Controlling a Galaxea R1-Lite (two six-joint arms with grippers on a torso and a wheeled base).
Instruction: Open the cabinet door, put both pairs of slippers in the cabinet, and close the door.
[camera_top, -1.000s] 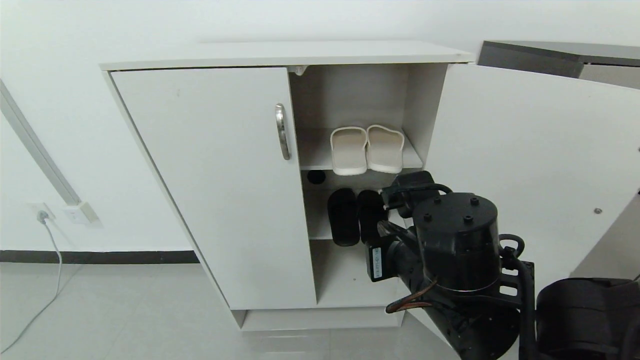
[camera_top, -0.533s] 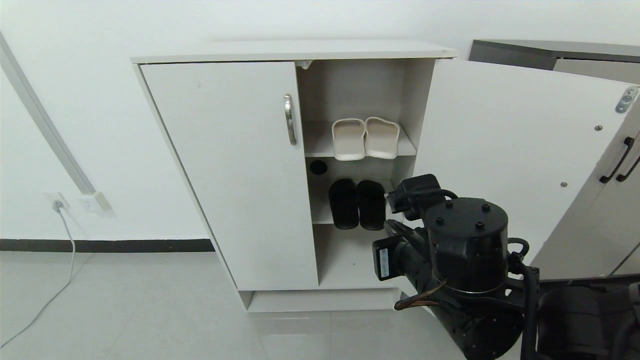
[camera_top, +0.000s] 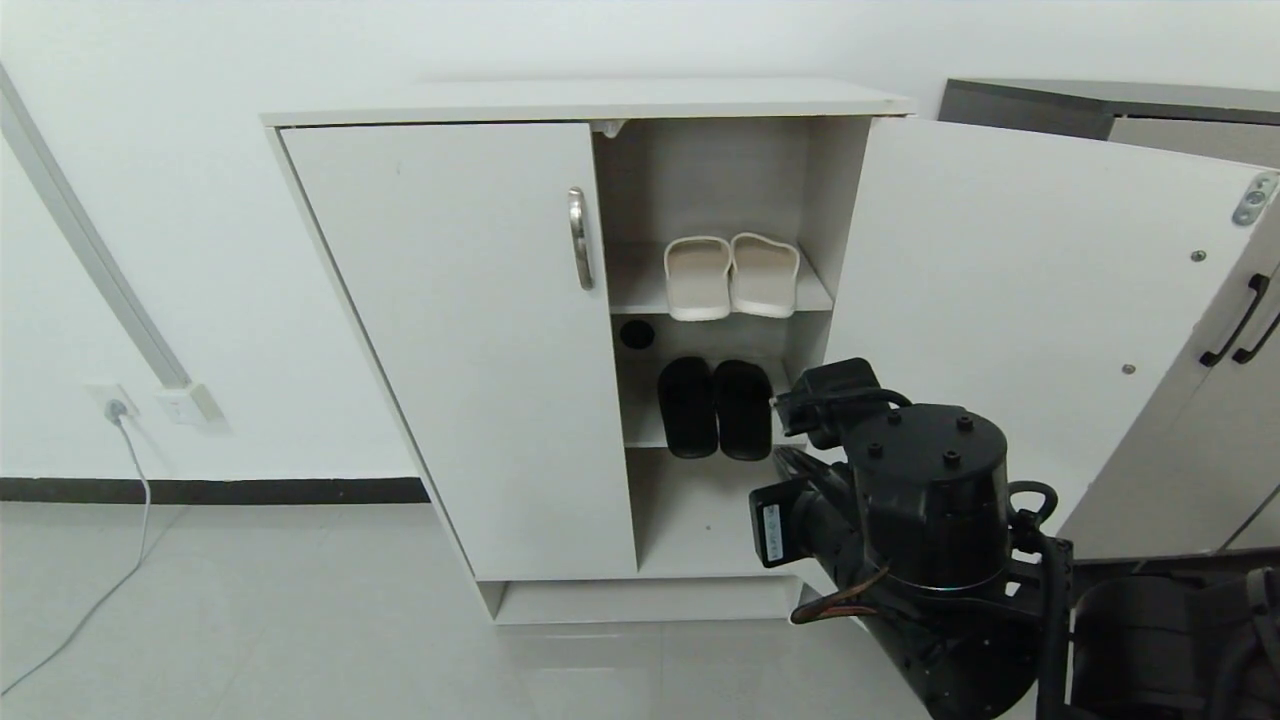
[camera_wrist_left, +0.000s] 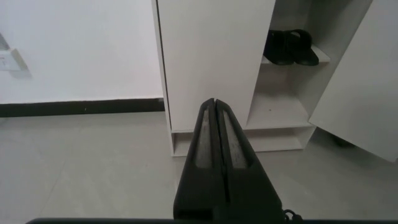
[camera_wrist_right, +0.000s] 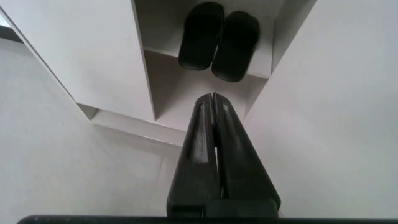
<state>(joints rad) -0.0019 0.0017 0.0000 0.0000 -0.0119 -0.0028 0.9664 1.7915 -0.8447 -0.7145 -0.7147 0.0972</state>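
Status: the cabinet has its right door swung wide open, while the left door is shut, its metal handle untouched. Both pairs are inside: the white slippers lie side by side on the upper shelf, heels toward the opening, and the black slippers lie side by side on the middle shelf directly below, heels slightly overhanging its front edge. Judged 2 of 3 steps done (door opened, 2 pairs stowed); 1 step left, closing the right door. Right hand: clenched, fingers pressed together, grasping nothing, held in front of the open compartment, below the black pair and just beside the inner face of the right door; contact with the door cannot be told. Left hand: clenched and empty, held low over the floor, apart from the cabinet front. Slippers: soft moulded slides, white pair matte with an open strap, black pair plain and dark, detail hard to read. Nothing sticks out far enough to block the door's swing, as far as I can judge.
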